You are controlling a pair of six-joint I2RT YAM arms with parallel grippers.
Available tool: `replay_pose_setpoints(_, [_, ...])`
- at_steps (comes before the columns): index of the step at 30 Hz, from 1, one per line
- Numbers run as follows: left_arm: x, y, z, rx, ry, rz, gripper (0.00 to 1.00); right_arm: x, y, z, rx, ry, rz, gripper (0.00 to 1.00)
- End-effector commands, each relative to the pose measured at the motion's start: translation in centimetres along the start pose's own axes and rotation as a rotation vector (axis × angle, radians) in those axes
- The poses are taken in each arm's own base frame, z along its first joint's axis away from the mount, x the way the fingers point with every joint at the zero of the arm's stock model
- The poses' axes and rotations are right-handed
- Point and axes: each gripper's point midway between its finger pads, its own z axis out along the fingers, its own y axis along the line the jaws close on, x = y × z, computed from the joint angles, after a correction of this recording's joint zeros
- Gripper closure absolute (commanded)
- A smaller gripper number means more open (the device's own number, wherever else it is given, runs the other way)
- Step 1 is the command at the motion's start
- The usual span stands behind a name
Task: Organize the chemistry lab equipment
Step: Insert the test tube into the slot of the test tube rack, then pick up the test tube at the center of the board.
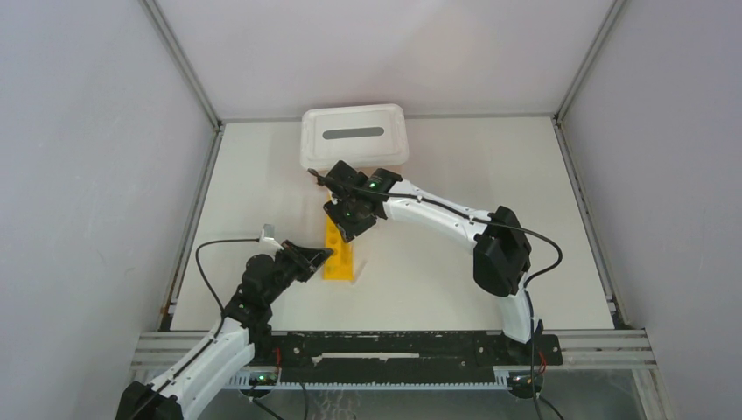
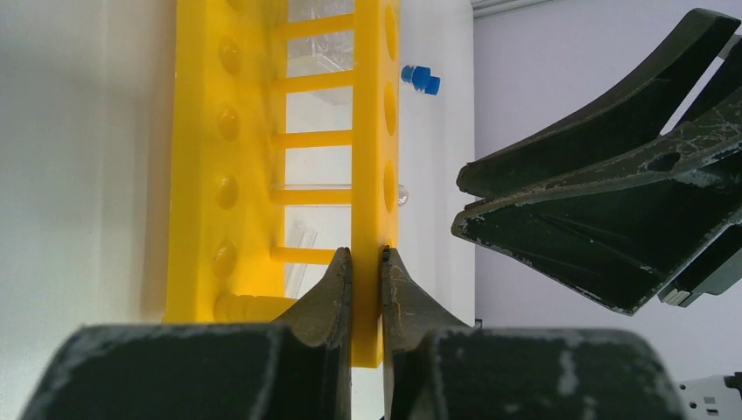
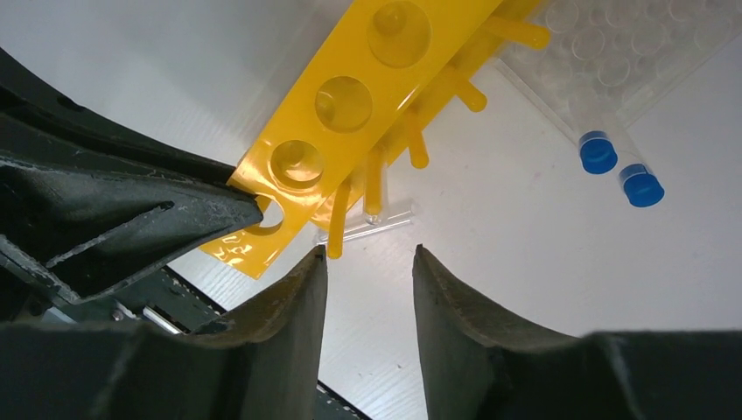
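The long yellow rack (image 1: pixel 338 261) with round holes stands upright in the middle of the table. My left gripper (image 2: pixel 366 255) is shut on the near end of its upper plate (image 2: pixel 372 157). My right gripper (image 3: pixel 369 254) is open and empty, hovering just above the rack (image 3: pixel 350 96) and a small clear glass tube (image 3: pixel 372 224) lying under it. Two clear blue-capped tubes (image 3: pixel 619 168) lie beside the clear gridded rack (image 3: pixel 612 52). The tubes also show in the left wrist view (image 2: pixel 421 80).
A bin with a white slotted lid (image 1: pixel 354 136) stands at the back, just behind my right gripper (image 1: pixel 346 219). The two grippers are close together over the rack. Grey walls enclose the table on three sides.
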Motion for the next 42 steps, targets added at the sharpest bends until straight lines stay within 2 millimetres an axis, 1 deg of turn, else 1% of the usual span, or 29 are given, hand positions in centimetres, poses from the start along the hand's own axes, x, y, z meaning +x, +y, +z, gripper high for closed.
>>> replay_pose_setpoints(1, [4.4,8.8,-1.5,-0.193,0.11,0.014,0.9,-1.8,0.7,-1.3,-0.01,-0.061,-0.015,0.51])
replay_pose_setpoints(3, [4.4,8.8,-1.5,-0.193,0.111,0.013,0.9,-2.0,0.7,-1.5,-0.011,-0.066,-0.013,0.5])
replay_pose_setpoints(5, [4.4,8.9,-1.6,-0.195,0.111,0.013,0.9,-2.2,0.3,-1.8,0.014,-0.08,-0.011,0.5])
replay_pose_setpoints(9, [4.4,9.0,-1.6,-0.203,0.108,0.015,0.9,-2.6,-0.5,-3.4,0.052,-0.137,0.01,0.5])
replay_pose_setpoints(11, [4.3,9.1,-1.6,-0.207,0.104,0.018,0.9,-2.2,-0.9,-4.1,0.064,-0.167,0.034,0.5])
replay_pose_setpoints(13, [4.2,9.3,-1.6,-0.217,0.099,0.02,0.9,-1.4,-1.5,-4.2,0.072,-0.189,0.065,0.5])
replay_pose_setpoints(17, [4.2,10.1,-1.7,-0.247,0.092,0.022,0.9,0.7,-2.8,-3.4,0.109,-0.204,0.143,0.51])
replay_pose_setpoints(20, [4.0,10.6,-1.8,-0.272,0.079,0.025,0.9,1.8,-2.9,-2.4,0.107,-0.224,0.22,0.52])
replay_pose_setpoints(23, [3.9,11.1,-1.9,-0.296,0.068,0.022,0.9,3.6,-3.0,-1.2,0.149,-0.216,0.201,0.53])
replay_pose_setpoints(25, [3.8,11.5,-2.1,-0.318,0.062,0.018,0.9,4.8,-2.6,-0.5,0.162,-0.205,0.176,0.53])
replay_pose_setpoints(26, [3.7,11.7,-2.1,-0.33,0.055,0.016,0.9,5.2,-2.0,-0.2,0.147,-0.206,0.161,0.54])
replay_pose_setpoints(28, [3.6,12.1,-2.2,-0.348,0.044,0.013,0.89,5.7,-0.8,0.1,0.139,-0.228,0.131,0.54])
replay_pose_setpoints(30, [3.5,12.4,-2.3,-0.362,0.035,0.01,0.88,6.1,-0.3,0.5,0.157,-0.235,0.122,0.54])
replay_pose_setpoints(33, [3.4,12.8,-2.5,-0.383,0.027,0.008,0.85,6.3,0.8,1.2,0.148,-0.259,0.135,0.54])
replay_pose_setpoints(38, [3.3,13.3,-2.6,-0.407,0.019,0.018,0.82,6.1,1.7,2.2,0.189,-0.303,0.136,0.54])
replay_pose_setpoints(42, [3.2,13.4,-2.7,-0.413,0.017,0.021,0.78,6.7,2.3,3.4,0.199,-0.296,0.13,0.53])
